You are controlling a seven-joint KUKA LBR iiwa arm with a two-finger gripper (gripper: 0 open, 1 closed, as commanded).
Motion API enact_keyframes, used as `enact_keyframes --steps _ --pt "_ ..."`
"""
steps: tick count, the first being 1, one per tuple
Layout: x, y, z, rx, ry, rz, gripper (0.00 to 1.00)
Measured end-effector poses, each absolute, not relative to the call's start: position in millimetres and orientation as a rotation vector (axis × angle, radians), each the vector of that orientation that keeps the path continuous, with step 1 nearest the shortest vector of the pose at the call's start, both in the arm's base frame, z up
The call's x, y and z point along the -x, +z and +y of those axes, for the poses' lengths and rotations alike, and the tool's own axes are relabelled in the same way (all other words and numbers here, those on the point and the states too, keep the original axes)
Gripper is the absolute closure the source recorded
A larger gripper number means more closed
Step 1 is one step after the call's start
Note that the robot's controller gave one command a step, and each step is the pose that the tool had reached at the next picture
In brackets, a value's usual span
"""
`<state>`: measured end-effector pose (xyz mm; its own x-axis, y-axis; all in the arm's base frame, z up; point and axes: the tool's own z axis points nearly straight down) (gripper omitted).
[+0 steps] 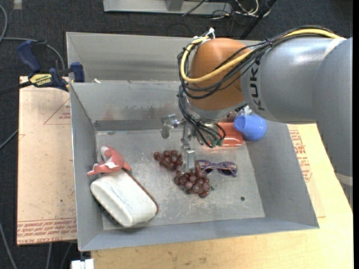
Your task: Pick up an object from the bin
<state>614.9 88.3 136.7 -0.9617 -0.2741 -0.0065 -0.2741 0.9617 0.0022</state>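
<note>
Dark grape bunch (192, 182) apparently just under gripper (188, 160)

ARM: grey arm (303, 77) lies up and to the right of the tool, wide link running level | WRIST: orange cover (216, 74) sits directly above the gripper (188, 150) | CABLES: yellow and black cables (224, 66) looped across the cover, trailing back along the arm | GRIPPER: points straight down, below the cover.

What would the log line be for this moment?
stage: reaching into bin | gripper: at dark red grape bunch, bin centre | nearest other: purple sunglasses, just beside the bunch | grasp: cannot tell
</note>
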Motion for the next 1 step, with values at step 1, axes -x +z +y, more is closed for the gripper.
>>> enact_keyframes --steps 1 --pt "-594.6 74.1 83.1 0.413 0.008 3.108 1.00"
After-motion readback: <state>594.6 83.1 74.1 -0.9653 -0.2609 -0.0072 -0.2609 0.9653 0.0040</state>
